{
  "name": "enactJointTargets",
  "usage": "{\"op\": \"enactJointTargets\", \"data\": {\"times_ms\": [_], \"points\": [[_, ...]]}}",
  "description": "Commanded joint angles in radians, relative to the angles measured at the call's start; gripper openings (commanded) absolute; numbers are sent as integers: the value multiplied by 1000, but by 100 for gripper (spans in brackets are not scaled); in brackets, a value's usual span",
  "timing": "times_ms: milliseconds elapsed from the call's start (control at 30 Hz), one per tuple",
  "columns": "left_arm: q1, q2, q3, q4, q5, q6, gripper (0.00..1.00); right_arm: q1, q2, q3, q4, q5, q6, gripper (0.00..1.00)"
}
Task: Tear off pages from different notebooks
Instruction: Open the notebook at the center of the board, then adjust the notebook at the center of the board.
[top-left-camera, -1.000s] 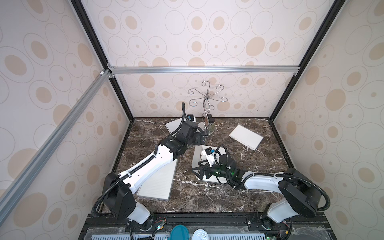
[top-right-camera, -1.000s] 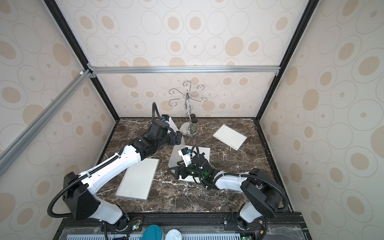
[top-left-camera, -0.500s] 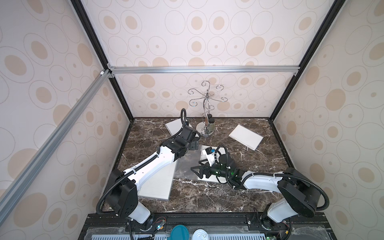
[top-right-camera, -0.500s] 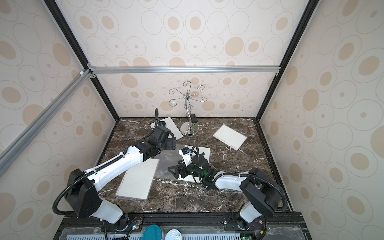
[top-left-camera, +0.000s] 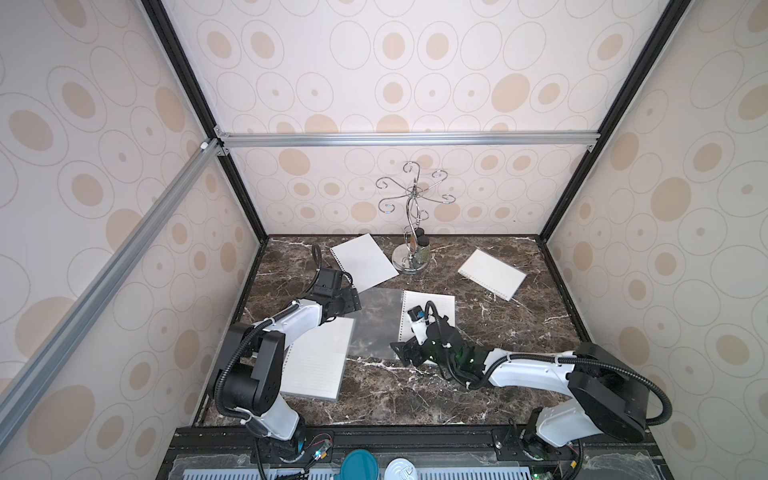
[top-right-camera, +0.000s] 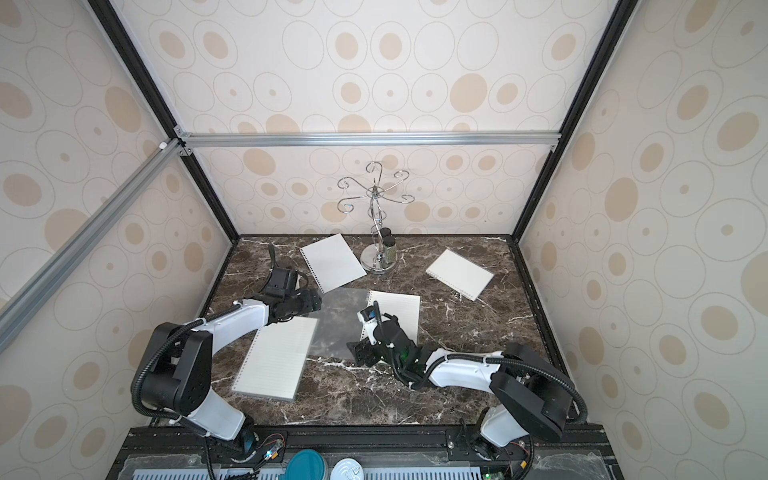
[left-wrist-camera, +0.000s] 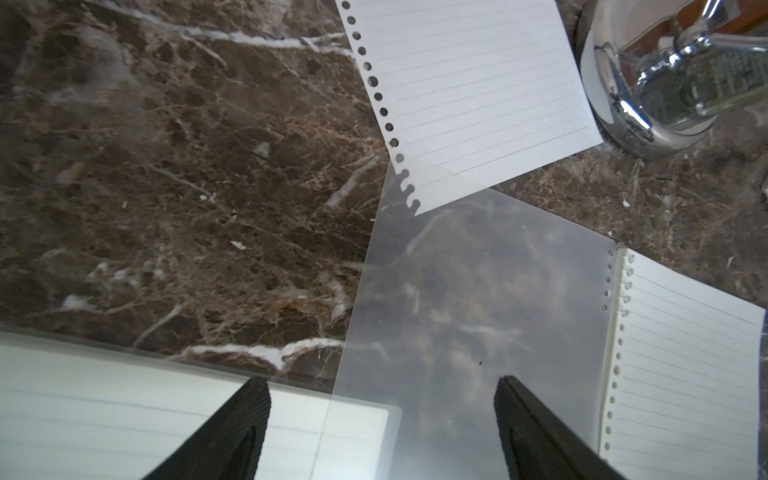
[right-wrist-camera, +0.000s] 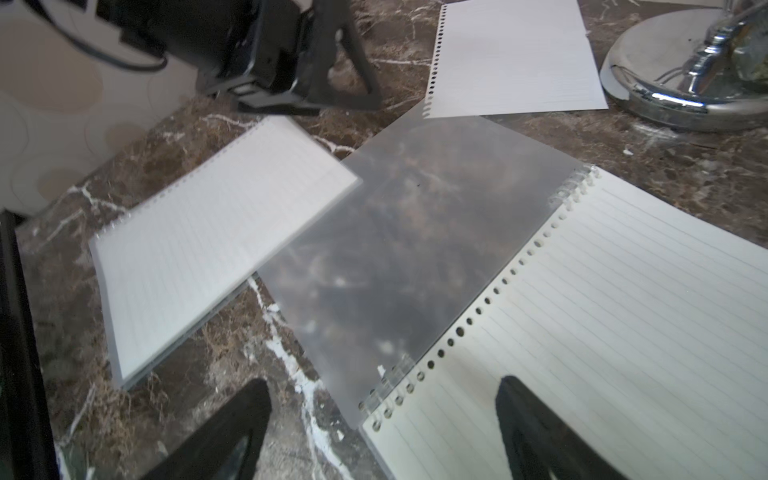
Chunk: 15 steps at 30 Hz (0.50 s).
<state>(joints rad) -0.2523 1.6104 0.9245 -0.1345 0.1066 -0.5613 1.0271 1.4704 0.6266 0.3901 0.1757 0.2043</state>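
Left wrist view: the left gripper (left-wrist-camera: 382, 381) has its fingers (left-wrist-camera: 232, 428) spread wide and released, with nothing between them. Below it lie a corner of a closed notebook (left-wrist-camera: 124, 407) and the edge of a clear grey cover (left-wrist-camera: 469, 311). That corner sits under the cover's edge. One torn page (left-wrist-camera: 469, 91), lined and with a row of holes along one side, lies flat just beside the base of the chrome stand (left-wrist-camera: 648, 83), on the stand's left. The page's near corner lies under the cover.

In both top views the stand is at the back of the marble table (top-left-camera: 415, 399). Directly in front of the stand lies the open notebook (top-left-camera: 432, 305), lined sheet up, with its cover folded out flat towards the stand's left. The closed notebook lies further in front of the stand and to its left. A third notebook (top-left-camera: 492, 274), also shut, lies to the stand's right, well apart from the rest.

The right gripper (right-wrist-camera: 384, 384) is in front of the stand, at the open notebook's near end. In the right wrist view its fingers (right-wrist-camera: 536, 428) are apart and hold nothing, one to each side of the wire coil. Whether they touch the paper I cannot tell.
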Motion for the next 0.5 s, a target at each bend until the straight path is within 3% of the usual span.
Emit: {"op": "enactJointTargets", "data": {"times_ms": [0,200,467], "points": [[13,12,13,61,63,-15,85,112,34,-3,-4,266,-318,89],[18,-2,-3,67,82,-22,85,246,218,103,-35,360,-515,87],[20,-86,-44,64,83,-25,85,262,354,217,-70,478,-555,88]]}}
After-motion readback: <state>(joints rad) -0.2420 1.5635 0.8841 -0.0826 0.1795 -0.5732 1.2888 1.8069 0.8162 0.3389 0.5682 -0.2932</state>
